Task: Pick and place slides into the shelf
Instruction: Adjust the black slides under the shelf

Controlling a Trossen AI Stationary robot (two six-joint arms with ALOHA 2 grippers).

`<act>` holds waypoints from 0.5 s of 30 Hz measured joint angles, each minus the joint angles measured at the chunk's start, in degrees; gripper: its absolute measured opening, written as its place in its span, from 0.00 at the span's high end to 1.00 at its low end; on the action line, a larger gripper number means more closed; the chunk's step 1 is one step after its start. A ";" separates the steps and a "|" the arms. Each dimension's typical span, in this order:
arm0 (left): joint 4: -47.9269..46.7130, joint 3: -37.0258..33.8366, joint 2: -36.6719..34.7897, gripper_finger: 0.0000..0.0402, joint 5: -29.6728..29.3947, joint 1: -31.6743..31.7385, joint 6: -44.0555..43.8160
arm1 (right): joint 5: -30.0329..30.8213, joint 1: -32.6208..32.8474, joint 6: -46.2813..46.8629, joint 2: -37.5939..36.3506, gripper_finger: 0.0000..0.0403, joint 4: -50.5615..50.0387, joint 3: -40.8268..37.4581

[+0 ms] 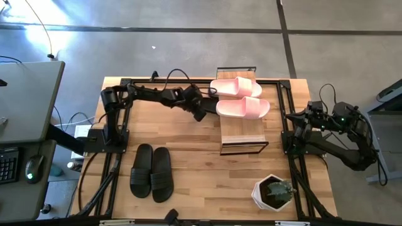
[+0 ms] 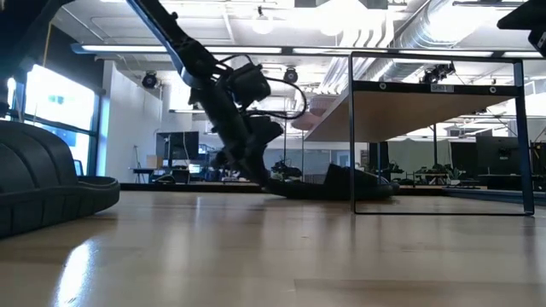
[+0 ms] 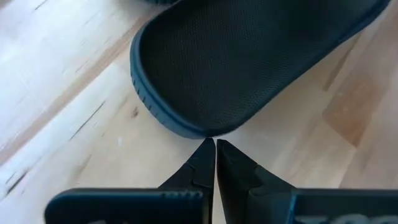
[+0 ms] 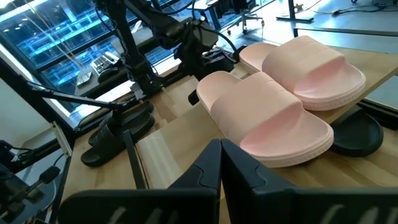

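Observation:
Two light pink slides (image 1: 235, 88) (image 1: 244, 107) lie side by side on the wooden top of the shelf (image 1: 242, 130). On the table under that top lies a black slide (image 3: 249, 56) (image 2: 333, 184). My left gripper (image 3: 215, 144) (image 1: 200, 114) is shut and stands at this slide's rounded end, just left of the shelf. A black pair of slides (image 1: 151, 172) rests soles down near the table's front left. My right gripper (image 4: 219, 149) is shut and waits at the table's right edge, touching nothing. My left gripper meets the rim of the black slide's rounded end (image 3: 205, 132) with the tips of its shut fingers. They slant down at it from the table's left side. The slide lies flat on the table, its far part under the shelf.
A white pot with a green plant (image 1: 274, 192) stands at the front right. The shelf's thin black frame (image 1: 244, 148) borders the space under the plank. Bare wood lies between the black pair and the shelf.

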 joint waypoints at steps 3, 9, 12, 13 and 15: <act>0.09 1.17 0.06 0.99 0.45 0.00 0.60 | -0.01 -0.01 0.02 0.00 1.00 0.00 0.00; 0.05 2.06 0.04 0.99 0.87 -0.02 1.53 | 0.02 -0.01 -0.02 0.00 1.00 0.00 0.00; -2.12 2.07 -0.02 0.99 1.41 -0.02 1.54 | 0.01 -0.01 0.07 -0.01 1.00 0.00 0.00; -3.40 2.07 -0.31 0.99 1.54 -0.02 1.54 | 0.01 0.00 0.23 0.00 1.00 -0.02 0.00; -5.75 2.03 -1.35 0.99 1.04 -0.02 1.56 | -0.02 -0.01 0.22 -0.01 1.00 -0.04 0.00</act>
